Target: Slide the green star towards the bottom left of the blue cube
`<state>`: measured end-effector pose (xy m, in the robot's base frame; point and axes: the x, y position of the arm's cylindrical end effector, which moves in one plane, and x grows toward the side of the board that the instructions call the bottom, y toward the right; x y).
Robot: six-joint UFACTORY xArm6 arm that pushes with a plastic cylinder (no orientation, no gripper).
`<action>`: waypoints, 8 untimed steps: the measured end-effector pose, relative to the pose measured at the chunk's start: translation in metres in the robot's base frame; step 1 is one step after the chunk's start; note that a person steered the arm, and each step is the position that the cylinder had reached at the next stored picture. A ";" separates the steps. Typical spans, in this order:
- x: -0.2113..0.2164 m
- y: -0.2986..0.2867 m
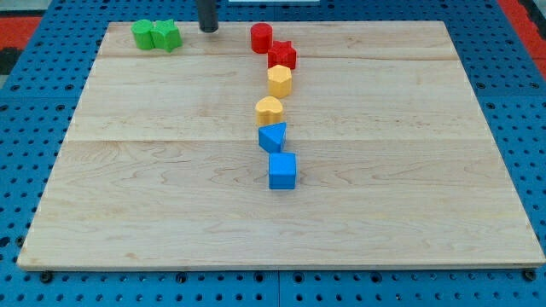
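The green star (168,36) sits near the top left corner of the wooden board (153,196), touching a second green block (142,34) on its left. The blue cube (282,170) lies near the board's middle, far down and to the right of the star. My tip (209,31) rests at the board's top edge, a short way to the right of the green star and apart from it.
A loose column of blocks runs down from the top middle to the blue cube: a red cylinder (261,37), a red star (282,55), a yellow hexagon (280,81), a yellow heart (269,110) and a blue triangle (272,136).
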<state>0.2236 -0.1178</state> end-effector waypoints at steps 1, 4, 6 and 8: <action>0.024 0.034; 0.009 0.056; 0.009 -0.003; -0.030 0.004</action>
<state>0.1940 -0.1143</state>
